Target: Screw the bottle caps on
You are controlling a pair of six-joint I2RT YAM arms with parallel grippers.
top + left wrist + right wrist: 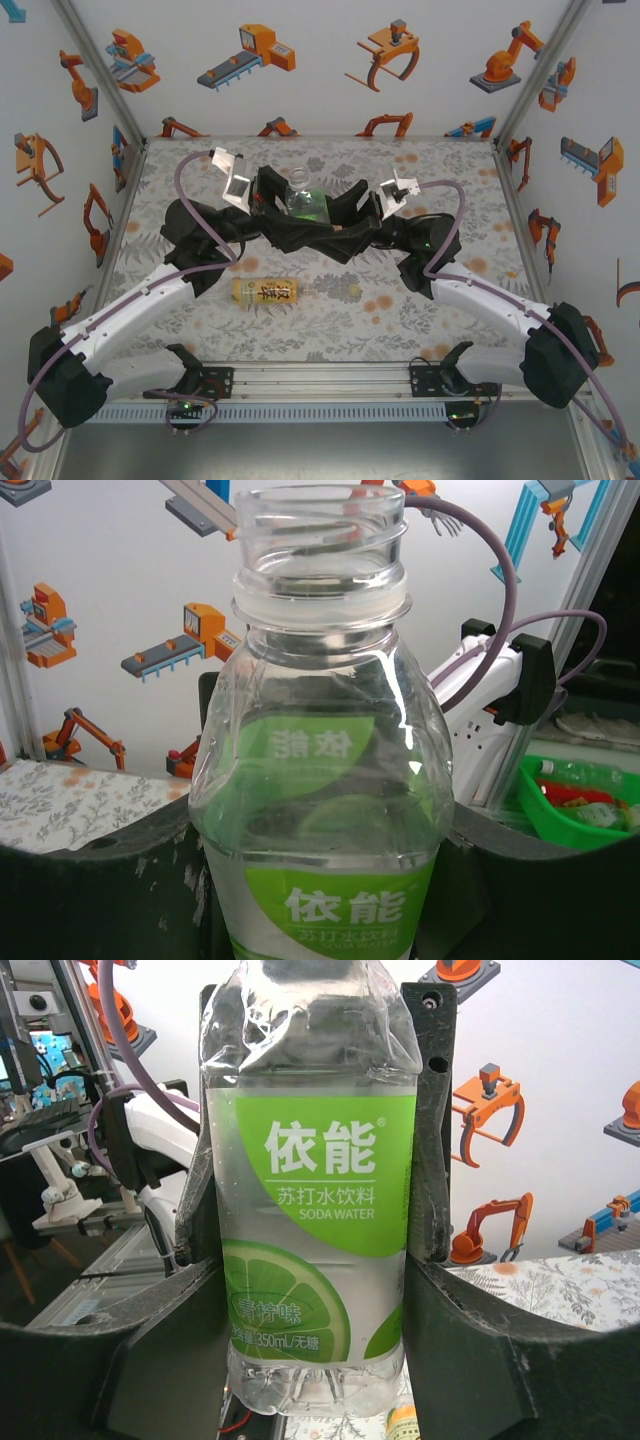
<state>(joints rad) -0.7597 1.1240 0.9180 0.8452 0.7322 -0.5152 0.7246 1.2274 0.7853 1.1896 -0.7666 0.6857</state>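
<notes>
Judging from the bare neck, the task is in its early part. The clear plastic bottle with a green label is held between the two arms over the flowered table. Its threaded neck stands open, with no cap on it. The amber plastic bottle with a yellow label lies on its side on the table, nearer to the arm bases and well apart from both pincers. Whether it carries a cap is too small to tell. As far as I can see, no cap is surely screwed on. Taking a cap, setting it on the neck and turning it is all left to do.

The left pincer is pressed together on the clear bottle. In the left wrist view its two dark fingers touch the body on both sides, below the shoulder, and the neck rises in front of the camera. The right pincer pinches the same bottle from the opposite side, and its fingers touch the lower part of the label. So the bottle sits between the fingers of both pincers at once, not beside them. In my judgement one pincer must let go to fetch a cap while the other holds the bottle roughly upright.
</notes>
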